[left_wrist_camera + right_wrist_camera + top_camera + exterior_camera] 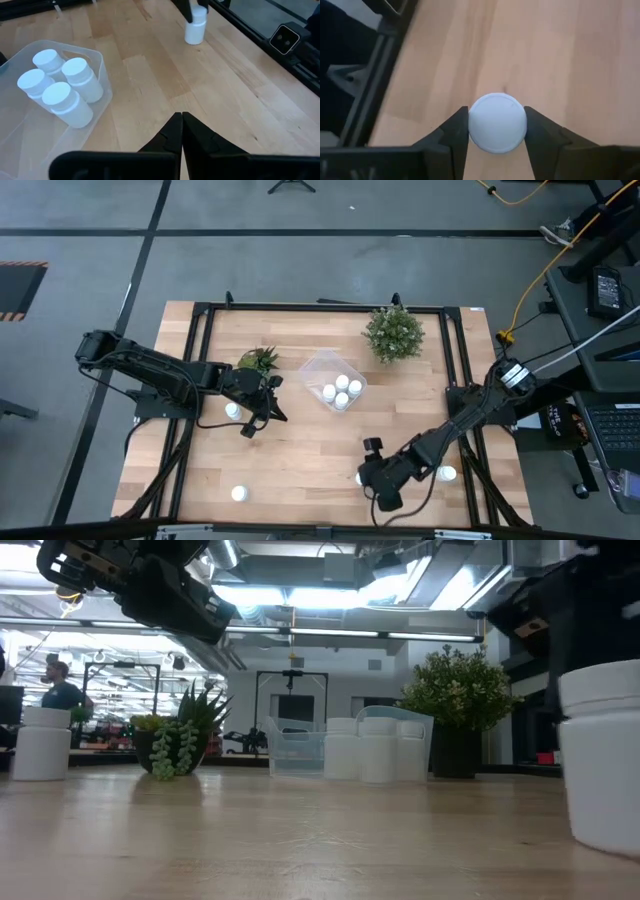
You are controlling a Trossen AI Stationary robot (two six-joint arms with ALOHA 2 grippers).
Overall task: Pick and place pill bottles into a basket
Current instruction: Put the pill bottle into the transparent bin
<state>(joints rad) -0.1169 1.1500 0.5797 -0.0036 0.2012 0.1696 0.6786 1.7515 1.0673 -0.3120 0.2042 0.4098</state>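
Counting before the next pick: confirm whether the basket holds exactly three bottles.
No: the left wrist view shows four white pill bottles standing together inside the clear basket.

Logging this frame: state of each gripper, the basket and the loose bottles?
left gripper: shut, empty, beside the basket.
right gripper: fingers either side of a pill bottle, near the front edge.
basket: upright, four bottles inside.
loose bottles: upright on the table.
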